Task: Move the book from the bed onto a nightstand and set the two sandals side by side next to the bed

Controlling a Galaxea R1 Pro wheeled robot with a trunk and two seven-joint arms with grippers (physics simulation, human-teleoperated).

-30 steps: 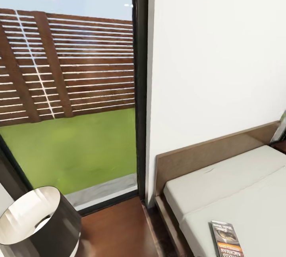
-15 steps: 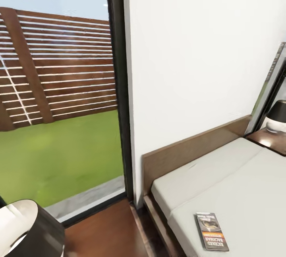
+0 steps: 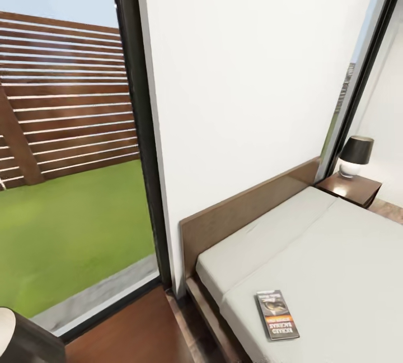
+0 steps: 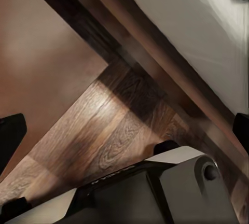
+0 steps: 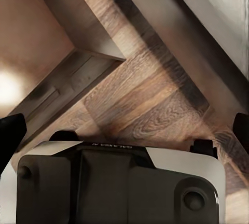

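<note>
The book, dark-covered with an orange band, lies flat on the off-white mattress of the bed, near its left edge and below the brown headboard. A dark nightstand with a black-shaded lamp stands beyond the bed's far side. The two sandals are out of view. My left gripper is open over the wood floor beside the dark bed frame. My right gripper is open too, over floor planks, with nothing between its fingers.
A tall dark-framed window looks onto grass and a slatted fence at the left. The rim of a second black lampshade shows at the bottom left corner. A white wall rises behind the headboard.
The head camera has swung to the right, so the whole picture slid left. The far nightstand and lamp came into view; the near lampshade is almost out. The book lies where it was.
</note>
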